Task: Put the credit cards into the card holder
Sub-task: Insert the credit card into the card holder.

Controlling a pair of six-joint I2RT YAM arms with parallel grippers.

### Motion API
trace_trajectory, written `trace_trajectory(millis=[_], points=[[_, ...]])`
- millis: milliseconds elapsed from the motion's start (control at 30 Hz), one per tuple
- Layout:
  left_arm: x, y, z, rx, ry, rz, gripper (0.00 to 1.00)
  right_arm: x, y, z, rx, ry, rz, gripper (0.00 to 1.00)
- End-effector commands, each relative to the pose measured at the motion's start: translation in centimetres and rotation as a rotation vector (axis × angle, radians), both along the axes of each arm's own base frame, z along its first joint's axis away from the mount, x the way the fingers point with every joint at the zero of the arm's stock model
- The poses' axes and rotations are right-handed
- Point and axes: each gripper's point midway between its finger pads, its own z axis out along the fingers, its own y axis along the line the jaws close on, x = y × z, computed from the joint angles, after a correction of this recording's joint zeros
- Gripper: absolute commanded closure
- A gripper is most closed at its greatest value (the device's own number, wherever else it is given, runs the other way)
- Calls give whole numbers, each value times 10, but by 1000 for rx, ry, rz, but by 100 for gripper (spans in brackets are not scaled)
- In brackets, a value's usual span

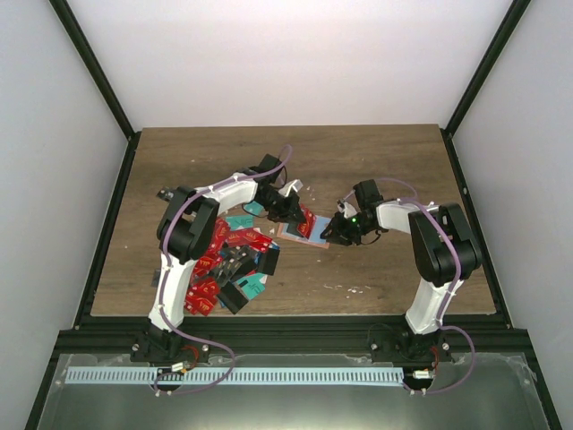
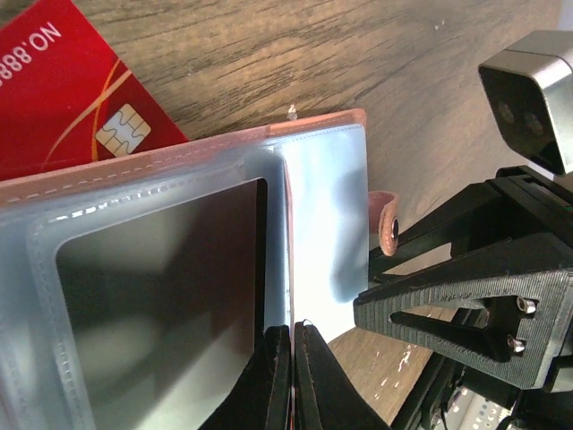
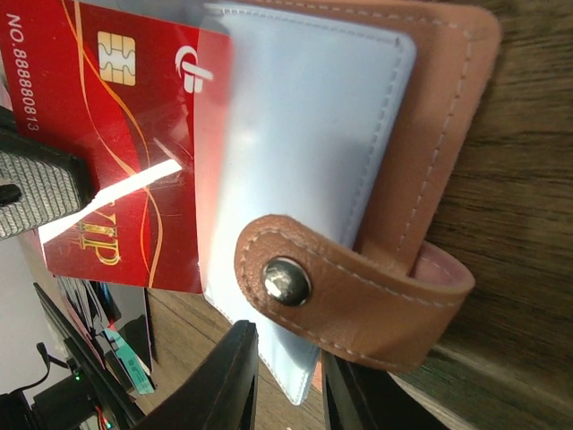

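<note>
The salmon-pink card holder (image 1: 311, 236) lies open mid-table, its clear sleeves up; it shows in the left wrist view (image 2: 322, 125) and the right wrist view (image 3: 439, 134). My left gripper (image 1: 295, 215) is shut (image 2: 293, 345) on a thin red card seen edge-on, standing against the sleeves, one of which holds a dark card (image 2: 170, 287). In the right wrist view a red VIP card (image 3: 116, 116) has one edge under a sleeve. My right gripper (image 1: 338, 228) has its jaws narrowly apart (image 3: 288, 351) around a sleeve corner below the snap strap (image 3: 358, 287), not clamped.
A pile of red, teal and black cards (image 1: 228, 264) lies left of the holder by the left arm. Another red card (image 2: 63, 90) sticks out from under the holder's far edge. A teal card (image 1: 240, 221) lies behind the pile. The right gripper's finger (image 2: 448, 305) rests beside the sleeves.
</note>
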Motion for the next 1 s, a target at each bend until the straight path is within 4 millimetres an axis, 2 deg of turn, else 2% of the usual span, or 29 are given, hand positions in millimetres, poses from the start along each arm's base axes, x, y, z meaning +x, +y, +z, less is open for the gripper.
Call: trace_trajectory(millis=[0, 600, 700, 967], points=[[-2, -9, -9, -38, 13, -13, 96, 4, -9, -14, -53, -10, -4, 77], [-20, -20, -33, -56, 75, -21, 96, 10, -10, -19, -51, -19, 16, 79], [-20, -20, -38, -38, 78, -17, 96, 12, -12, -13, -51, -28, 26, 78], [-20, -15, -46, 6, 84, -6, 96, 0, -23, 6, -97, -45, 29, 74]])
